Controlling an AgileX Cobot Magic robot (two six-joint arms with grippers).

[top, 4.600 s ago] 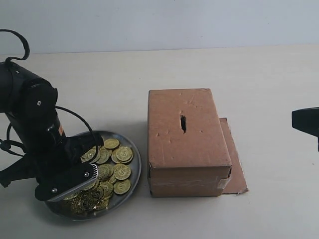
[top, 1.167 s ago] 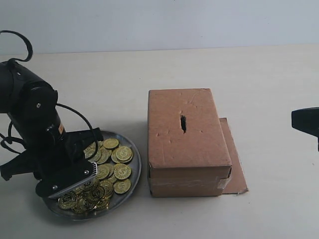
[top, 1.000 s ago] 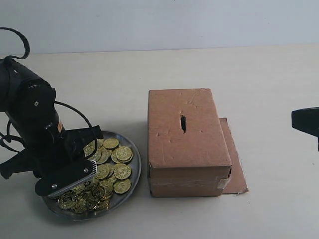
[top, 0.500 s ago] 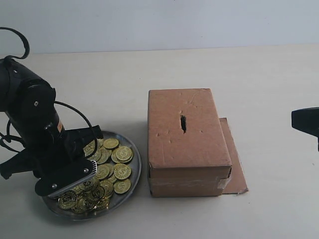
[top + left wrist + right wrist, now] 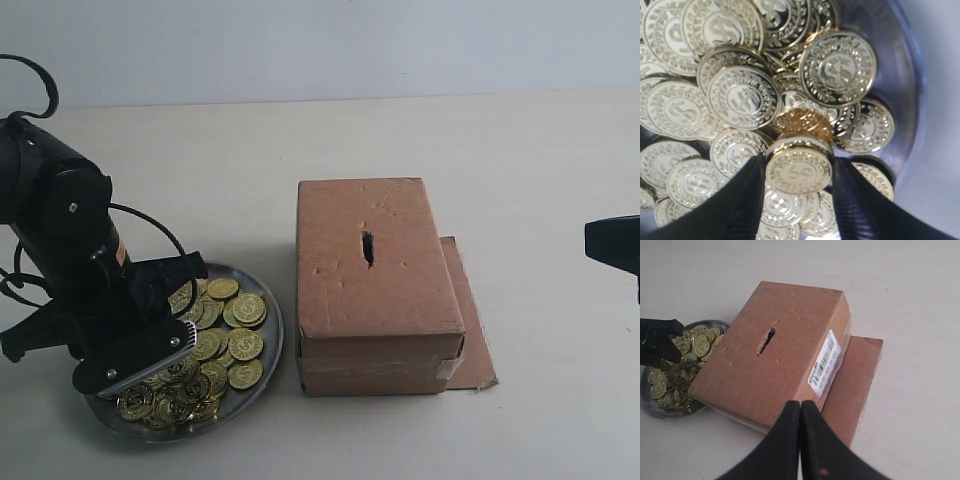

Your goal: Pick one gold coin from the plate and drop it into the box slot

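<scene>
we see left gripper (image 5: 797, 167) clamped on round embossed gold coin (image 5: 798, 172); right gripper (image 5: 801, 412) fingers together; box slot (image 5: 367, 248) runs near-far.

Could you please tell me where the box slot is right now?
The box slot is in the middle of the top face of the box, near the centre of the exterior view, to the right of the plate.

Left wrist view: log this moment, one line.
left end effector: shut on gold coin, above plate | right end effector: shut | box slot: clear
</scene>
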